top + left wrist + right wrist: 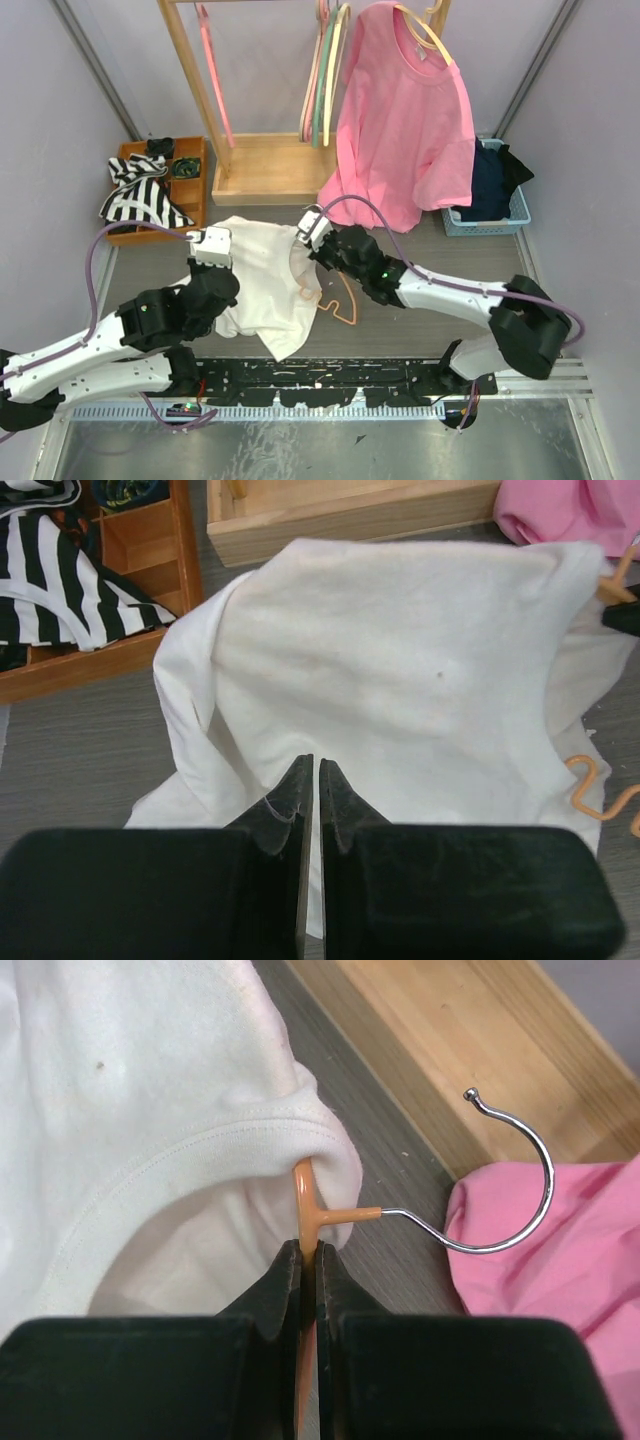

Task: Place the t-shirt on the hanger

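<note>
Right gripper (308, 1252) clamped on hanger (304, 1195) stem, t-shirt (150, 1110) collar round it; left gripper (310, 772) nearly closed, above t-shirt, holding nothing; pink t-shirt (560, 1290) just beside hanger

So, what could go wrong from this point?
1. The right gripper pinches the thin hanger only at its neck; it may twist in the jaws.
2. The t-shirt collar only bunches at that neck and may slip off.
3. The hook is near the pink t-shirt; it may snag.
</note>
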You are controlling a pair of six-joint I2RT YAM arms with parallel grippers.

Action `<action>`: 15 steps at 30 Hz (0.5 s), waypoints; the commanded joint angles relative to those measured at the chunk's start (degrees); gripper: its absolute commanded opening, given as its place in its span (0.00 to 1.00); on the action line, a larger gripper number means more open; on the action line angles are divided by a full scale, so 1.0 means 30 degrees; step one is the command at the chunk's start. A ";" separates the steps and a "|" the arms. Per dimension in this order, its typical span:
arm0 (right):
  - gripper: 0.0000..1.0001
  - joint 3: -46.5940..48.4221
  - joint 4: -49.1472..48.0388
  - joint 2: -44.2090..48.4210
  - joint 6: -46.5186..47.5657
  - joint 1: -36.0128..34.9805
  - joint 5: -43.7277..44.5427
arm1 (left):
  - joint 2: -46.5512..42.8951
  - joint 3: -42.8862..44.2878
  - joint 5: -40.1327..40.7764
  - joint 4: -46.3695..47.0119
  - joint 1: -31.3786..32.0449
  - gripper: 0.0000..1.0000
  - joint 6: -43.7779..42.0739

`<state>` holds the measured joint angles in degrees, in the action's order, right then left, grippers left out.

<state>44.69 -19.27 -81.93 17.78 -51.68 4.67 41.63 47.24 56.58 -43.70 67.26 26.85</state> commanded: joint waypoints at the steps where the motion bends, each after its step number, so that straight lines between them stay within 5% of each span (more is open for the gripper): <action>1: 0.01 -0.0234 -0.2665 0.3633 -0.1126 -0.0168 0.0583 | -0.0185 0.0841 0.0883 -0.0244 -0.0068 0.14 0.0240; 8: 0.01 -0.0765 -0.0443 0.7102 -0.1008 -0.0585 0.1050 | -0.0589 0.1625 0.2374 -0.1838 -0.0068 0.32 0.0664; 15: 0.01 -0.1243 0.2315 1.0404 -0.1211 -0.1224 0.1868 | -0.2380 0.2676 0.2346 -0.2671 -0.0070 0.39 0.0643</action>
<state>40.23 -12.47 -56.01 16.19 -54.22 7.75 37.34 52.31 61.52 -49.60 67.26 27.81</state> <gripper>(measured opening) 0.083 0.364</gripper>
